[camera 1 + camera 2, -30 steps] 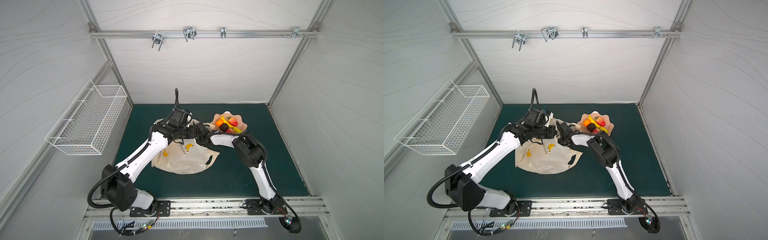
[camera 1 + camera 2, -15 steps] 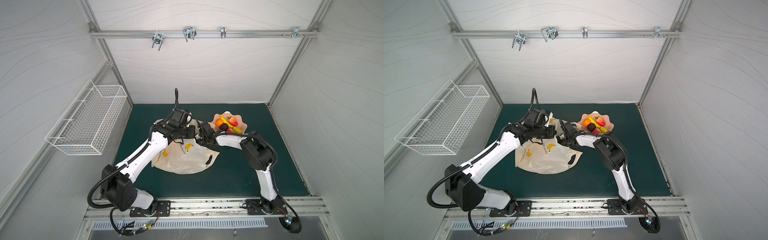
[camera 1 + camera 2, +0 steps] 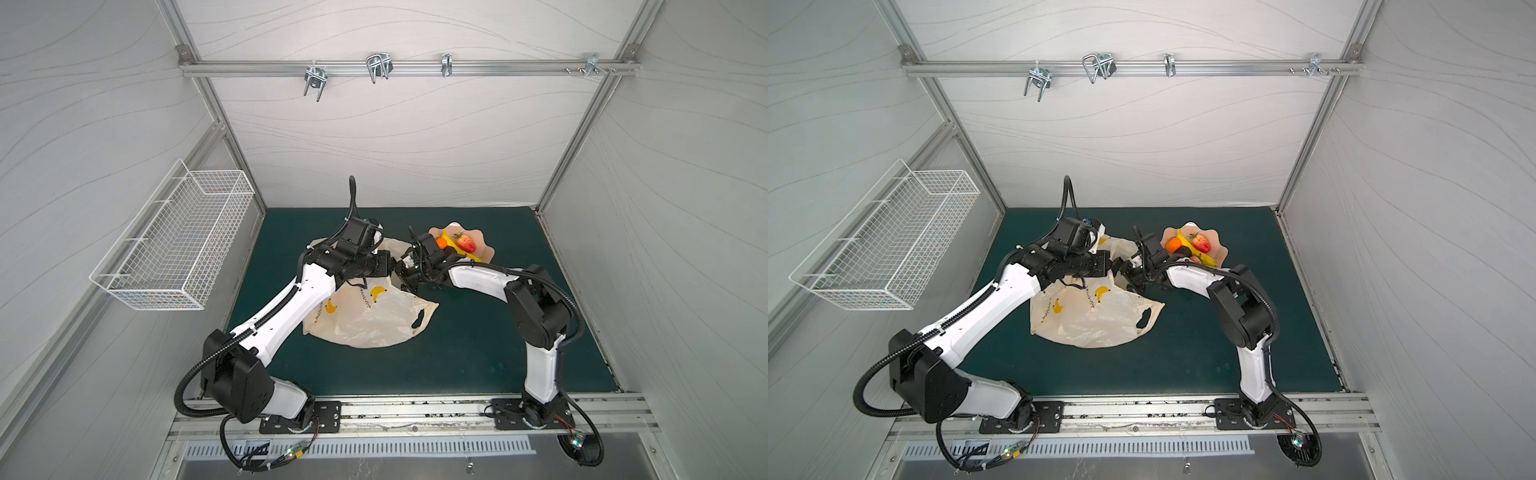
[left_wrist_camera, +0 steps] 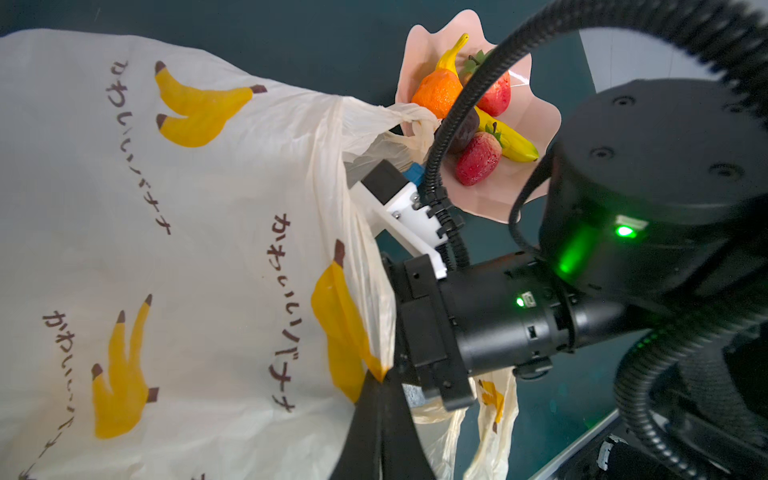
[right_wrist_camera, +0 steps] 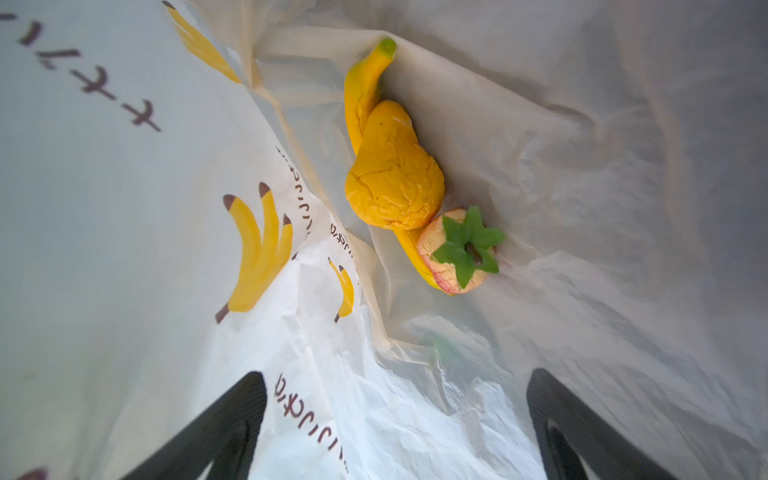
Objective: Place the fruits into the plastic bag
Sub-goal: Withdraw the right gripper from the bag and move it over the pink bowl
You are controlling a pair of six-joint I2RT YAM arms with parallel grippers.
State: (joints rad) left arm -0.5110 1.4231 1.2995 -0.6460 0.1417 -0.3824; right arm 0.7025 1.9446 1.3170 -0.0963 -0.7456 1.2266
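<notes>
1. While the left jaws are clenched on the rim of the bag (image 3: 374, 320) and hold its mouth lifted, the right jaws are spread wide and empty inside it. We judge the step to be the exit after a drop.
2. The bag lies on the surface (image 3: 457, 353), with its mouth just beside the dish (image 3: 487, 249). Inside it a banana (image 5: 365, 83), a lemon (image 5: 392, 178) and a strawberry (image 5: 461, 249) lie touching one another. In the dish an orange (image 4: 438, 93), a second banana (image 4: 513, 143), two strawberries (image 4: 478, 158) and a dark piece (image 4: 467, 129) are not yet moved.
3. To do this well, we think the right arm should go back along the line of its entry, slowly. The film is thin and may catch on a fingertip, and then the bag would be dragged. The left grip should not loosen, so that the mouth is open toward the dish for the next fruit.
4. Only the right wrist view shows the fruits in the bag; from above we see just the crinkled outside. Only the left wrist view shows the pinch on the rim; in both top views the wrists hide it. The top views alone give the whole bag, with one handle loop (image 3: 419, 320) flat on the surface.
</notes>
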